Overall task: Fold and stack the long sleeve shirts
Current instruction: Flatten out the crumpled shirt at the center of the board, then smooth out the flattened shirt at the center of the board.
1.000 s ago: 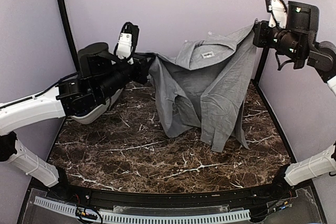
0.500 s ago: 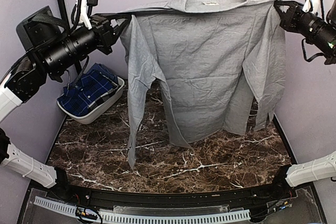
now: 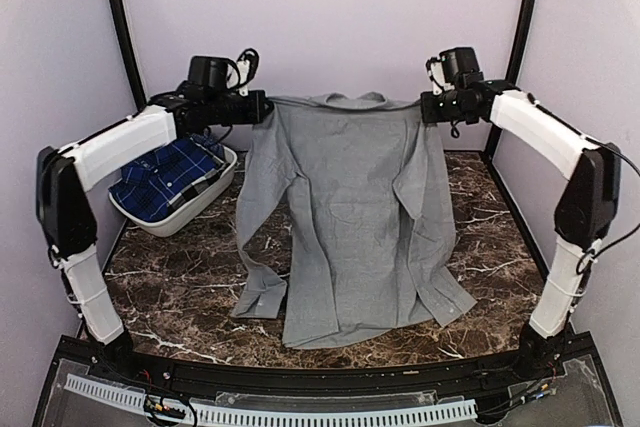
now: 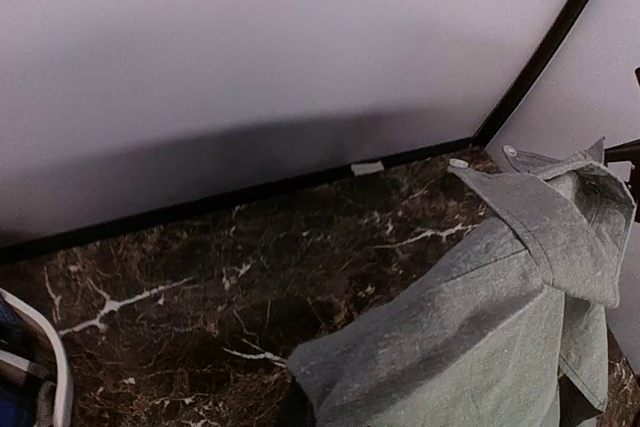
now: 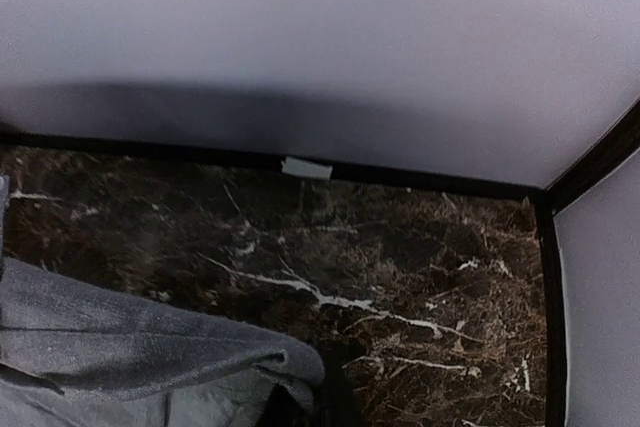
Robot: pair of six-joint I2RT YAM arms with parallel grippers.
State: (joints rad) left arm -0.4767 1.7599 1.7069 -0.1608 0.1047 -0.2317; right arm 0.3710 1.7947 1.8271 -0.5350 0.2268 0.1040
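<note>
Grey shirt [image 3: 350, 217] hangs collar-up, long axis running toward the near edge, left pincer [image 3: 262, 109] and right pincer [image 3: 425, 107] each clamped on a shoulder, hem resting on the worktop [image 3: 180, 277].

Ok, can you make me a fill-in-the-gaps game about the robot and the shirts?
The grey shirt is held up by ____ sets of fingers, the left fingers and the right fingers. Its ____ edge lies on the marble table. The plaid shirt sits in the white basket on the table's ____ side.
Missing words: two, bottom, left.
</note>
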